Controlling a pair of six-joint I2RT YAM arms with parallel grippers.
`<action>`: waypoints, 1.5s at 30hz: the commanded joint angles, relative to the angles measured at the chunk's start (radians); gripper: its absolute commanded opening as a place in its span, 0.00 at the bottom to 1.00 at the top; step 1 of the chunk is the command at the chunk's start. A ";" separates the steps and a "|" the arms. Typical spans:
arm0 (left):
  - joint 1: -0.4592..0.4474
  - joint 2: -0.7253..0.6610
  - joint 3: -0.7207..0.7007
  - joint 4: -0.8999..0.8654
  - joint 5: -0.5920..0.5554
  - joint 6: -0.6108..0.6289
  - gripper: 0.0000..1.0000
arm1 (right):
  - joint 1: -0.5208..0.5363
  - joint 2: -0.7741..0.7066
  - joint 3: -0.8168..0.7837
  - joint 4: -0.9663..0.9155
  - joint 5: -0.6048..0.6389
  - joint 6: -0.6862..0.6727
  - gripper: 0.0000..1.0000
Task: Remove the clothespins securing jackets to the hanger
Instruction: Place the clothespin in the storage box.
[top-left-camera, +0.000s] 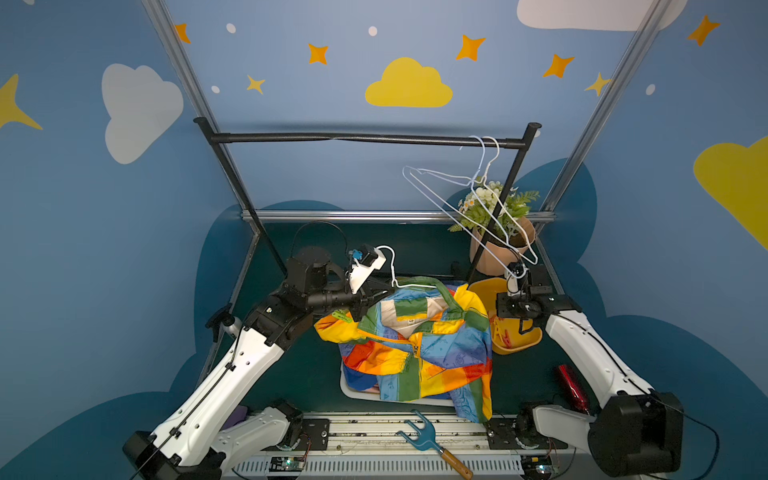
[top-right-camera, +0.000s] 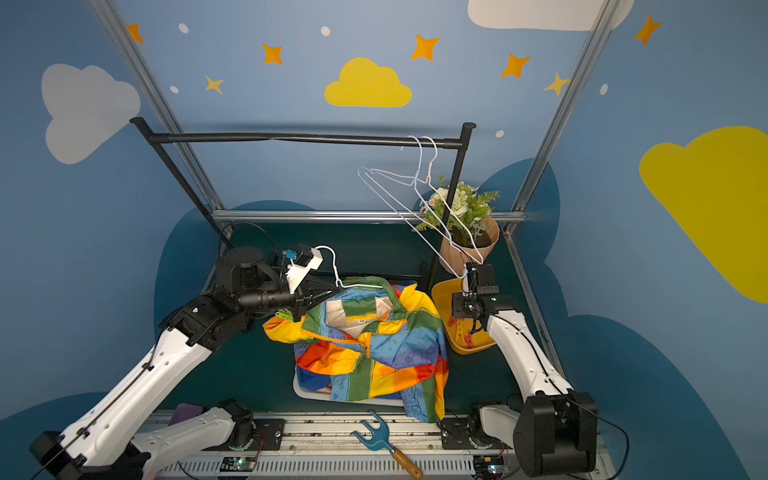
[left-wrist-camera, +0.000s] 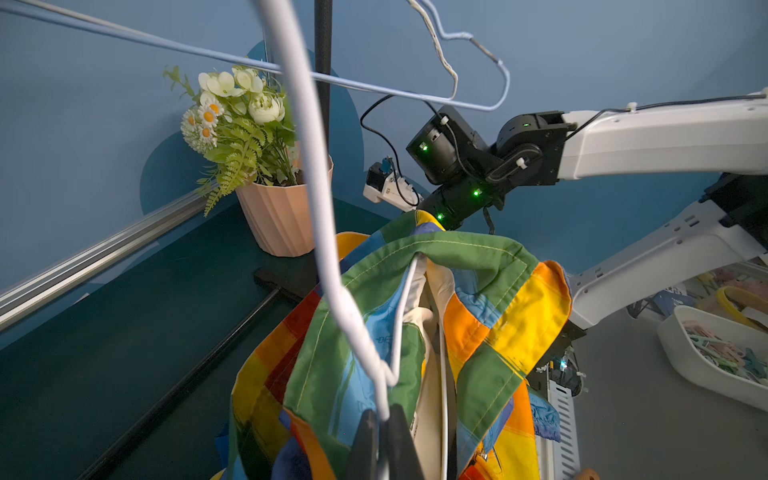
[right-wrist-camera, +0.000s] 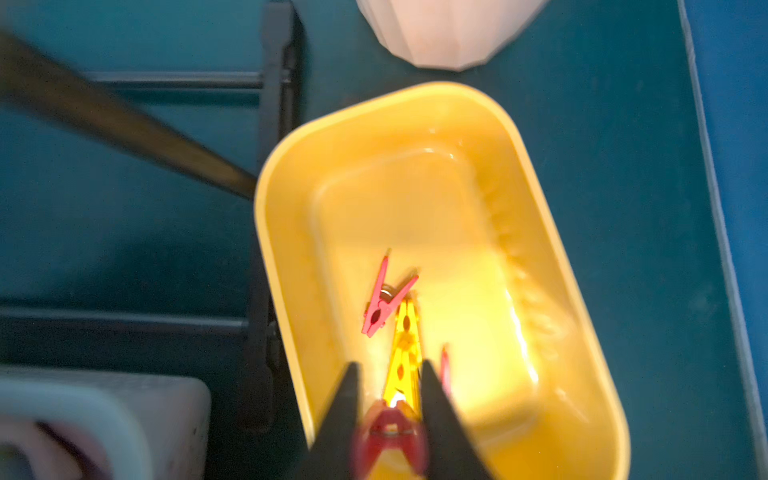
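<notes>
Right gripper (right-wrist-camera: 390, 368) over the bin (right-wrist-camera: 540, 232), jaws apart, blurred red pin (right-wrist-camera: 388, 432) between them; best let it fall clear before lifting; beside the jacket, left gripper (left-wrist-camera: 382, 415) jaws clamp the hanger (left-wrist-camera: 316, 187); a green pin (top-left-camera: 341, 318) clips the jacket (top-left-camera: 415, 361).

Jacket (top-left-camera: 415, 345) centre, over basket (top-left-camera: 349, 390); bin (top-left-camera: 513, 347) right, holding clothespins (right-wrist-camera: 384, 301); plant (top-left-camera: 494, 208) behind bin

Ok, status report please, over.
Left gripper shut on white hanger. Right gripper open over yellow bin, red clothespin between jaws. Green clothespin on rainbow jacket.
</notes>
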 joint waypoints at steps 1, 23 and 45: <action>-0.005 -0.008 0.007 0.027 0.010 0.001 0.04 | 0.001 -0.019 0.011 -0.002 0.013 0.018 0.62; -0.061 -0.001 0.034 -0.054 -0.042 0.057 0.04 | 0.240 -0.505 0.174 -0.074 -0.472 -0.188 0.71; -0.196 0.011 0.054 -0.048 -0.079 0.099 0.05 | 0.554 -0.280 0.345 -0.002 -0.731 -0.206 0.68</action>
